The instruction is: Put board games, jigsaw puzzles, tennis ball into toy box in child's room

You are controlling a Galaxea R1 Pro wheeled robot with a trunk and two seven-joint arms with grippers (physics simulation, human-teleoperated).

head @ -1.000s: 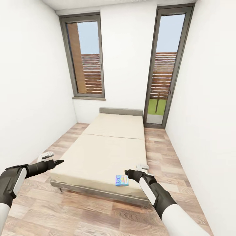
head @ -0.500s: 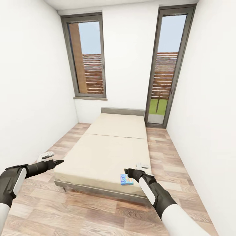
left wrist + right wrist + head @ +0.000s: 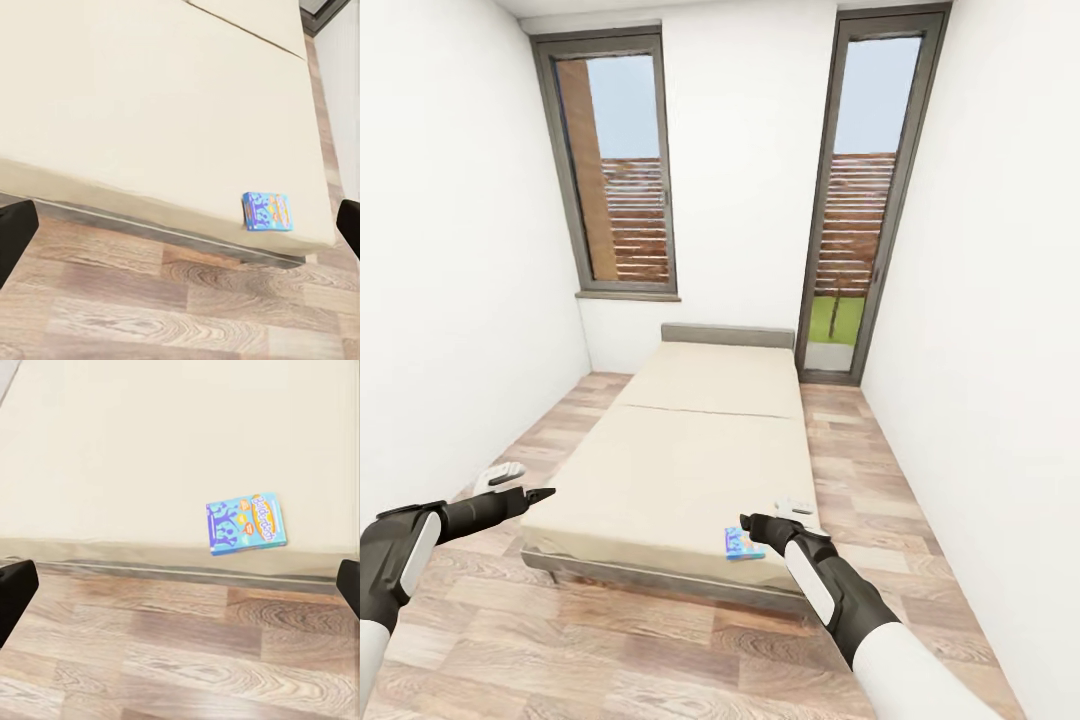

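Observation:
A blue board game box (image 3: 741, 546) lies flat on the beige bed (image 3: 690, 450), near its foot edge at the right corner. My right gripper (image 3: 775, 517) hovers open just right of the box, above the bed's corner. In the right wrist view the box (image 3: 246, 522) lies ahead between the spread fingertips (image 3: 15, 592). My left gripper (image 3: 520, 485) is open, held over the floor off the bed's left foot corner. The left wrist view looks across the mattress to the box (image 3: 268, 211).
The bed fills the middle of a narrow room with white walls on both sides. Wood floor (image 3: 610, 650) runs in front of the bed and along both sides. A window (image 3: 615, 170) and a tall glass door (image 3: 860, 200) stand in the far wall.
The whole head view has shifted a little, so the camera has moved. Both arms hold the same pose and the box lies where it was on the bed.

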